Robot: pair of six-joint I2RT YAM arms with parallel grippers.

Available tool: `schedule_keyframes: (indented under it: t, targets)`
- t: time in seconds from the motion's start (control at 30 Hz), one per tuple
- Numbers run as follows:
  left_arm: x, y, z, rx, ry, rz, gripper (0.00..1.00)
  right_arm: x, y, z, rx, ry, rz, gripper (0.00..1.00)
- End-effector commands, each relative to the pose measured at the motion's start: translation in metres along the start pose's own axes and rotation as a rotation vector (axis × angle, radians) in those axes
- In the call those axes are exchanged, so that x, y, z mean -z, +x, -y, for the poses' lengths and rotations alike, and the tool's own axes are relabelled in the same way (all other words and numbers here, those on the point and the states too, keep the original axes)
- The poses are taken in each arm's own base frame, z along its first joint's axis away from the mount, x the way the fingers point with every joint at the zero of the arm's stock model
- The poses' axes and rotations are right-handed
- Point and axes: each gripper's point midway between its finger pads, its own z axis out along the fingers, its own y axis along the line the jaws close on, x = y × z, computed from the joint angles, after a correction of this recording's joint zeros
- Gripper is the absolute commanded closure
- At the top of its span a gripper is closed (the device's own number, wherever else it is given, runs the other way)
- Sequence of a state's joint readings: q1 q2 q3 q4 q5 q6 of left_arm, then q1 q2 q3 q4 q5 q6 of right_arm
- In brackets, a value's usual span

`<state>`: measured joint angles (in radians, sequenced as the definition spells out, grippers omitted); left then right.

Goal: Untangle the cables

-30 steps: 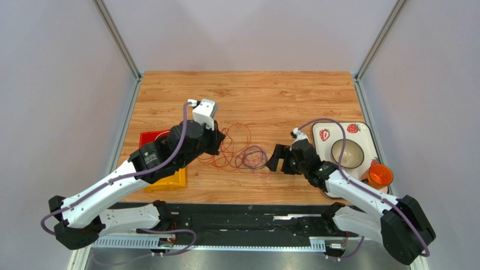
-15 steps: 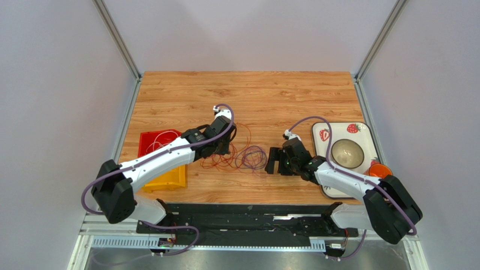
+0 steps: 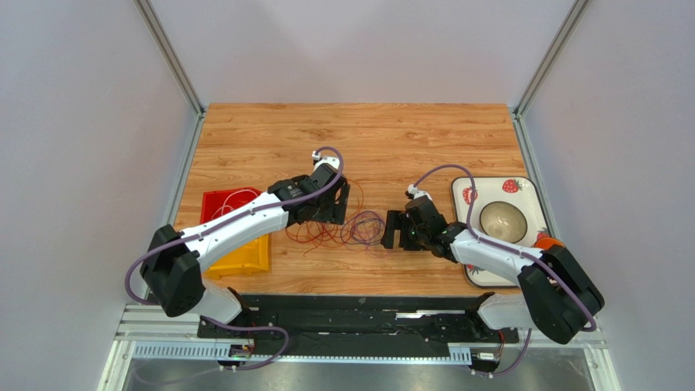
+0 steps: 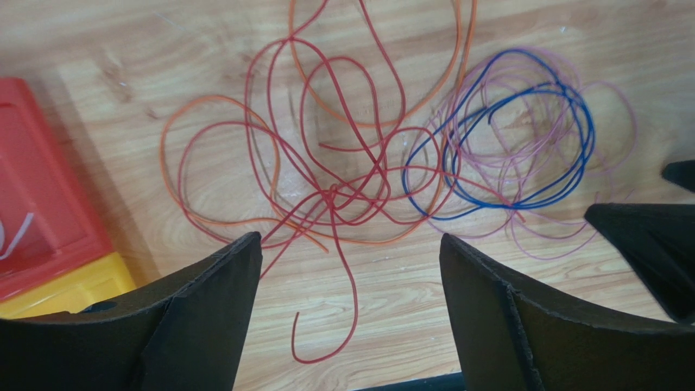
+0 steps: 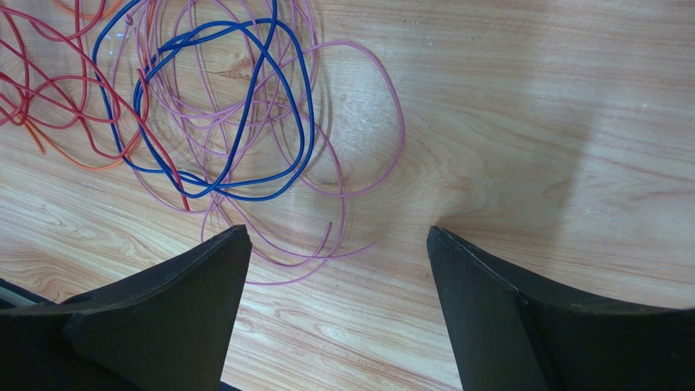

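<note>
**Both grippers open and empty over the heap, with the sorting barely begun.**

Nearest in, the left gripper (image 4: 349, 244) hovers with its jaws spread above the red cable (image 4: 333, 195) and holds nothing. The right gripper (image 5: 336, 232) gapes just as empty over the pink-lilac loops (image 5: 245, 130). Between them on the table (image 3: 408, 138) the cables (image 3: 347, 224) lie in one heap: red knotted with orange on the left, and the blue cable (image 4: 506, 138) ringed through pink on the right, the two clumps overlapping. Off to the left a pale strand (image 3: 232, 198) rests in the red bin (image 3: 210, 213). By the look of it, nearly all the separating is left to do.
</note>
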<state>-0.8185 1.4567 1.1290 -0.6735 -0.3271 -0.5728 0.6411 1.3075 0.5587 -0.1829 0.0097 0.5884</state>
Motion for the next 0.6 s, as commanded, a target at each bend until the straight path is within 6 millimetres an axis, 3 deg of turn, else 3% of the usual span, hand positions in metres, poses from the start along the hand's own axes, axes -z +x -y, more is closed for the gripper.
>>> schedule_keyframes:
  t: [0.0, 0.1, 0.37, 0.57]
  targets:
    - [0.032, -0.039, -0.012, 0.016, -0.057, 0.113, 0.08, -0.003, 0.005, -0.002, 0.018, -0.007, -0.034, 0.12]
    - [0.02, -0.031, -0.016, 0.056, -0.086, 0.071, 0.05, -0.003, 0.005, -0.002, 0.019, -0.01, -0.033, 0.12]
    - [-0.04, -0.014, 0.005, 0.117, -0.02, -0.014, 0.04, -0.003, 0.006, -0.001, 0.016, -0.008, -0.033, 0.12]
    - [-0.075, 0.002, -0.003, 0.151, -0.071, -0.08, 0.03, -0.004, 0.006, -0.001, 0.019, -0.008, -0.039, 0.12]
